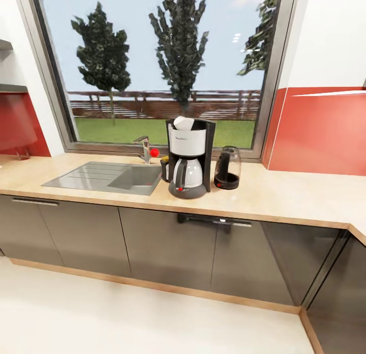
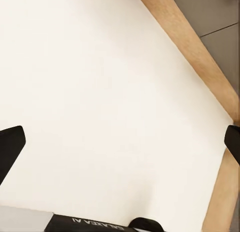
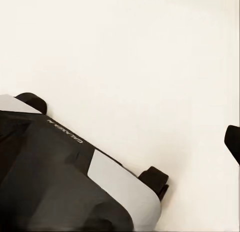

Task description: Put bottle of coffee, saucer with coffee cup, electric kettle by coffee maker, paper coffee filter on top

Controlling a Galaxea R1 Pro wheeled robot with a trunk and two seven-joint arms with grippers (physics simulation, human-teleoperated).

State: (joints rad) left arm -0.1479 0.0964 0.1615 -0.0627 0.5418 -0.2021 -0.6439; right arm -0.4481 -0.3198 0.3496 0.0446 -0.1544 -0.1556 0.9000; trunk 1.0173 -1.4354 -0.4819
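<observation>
Countertop (image 1: 284,194) of light wood seen under wide window, grey sink (image 1: 109,177) inset toward left end. Coffee maker (image 1: 189,158) placed near back edge beside sink, paper filter (image 1: 183,123) on top, small dark bottle (image 1: 165,170) touching its left side, glass kettle (image 1: 227,168) just right. Left gripper (image 2: 120,142) fingers spread wide over pale floor (image 2: 100,82). Right gripper: one fingertip (image 3: 233,142) seen, state cannot be told.

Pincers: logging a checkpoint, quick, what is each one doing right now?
Left pincer: open, holding nothing, over bare floor.
Right pincer: cannot be told; one dark fingertip shows over the floor.
</observation>
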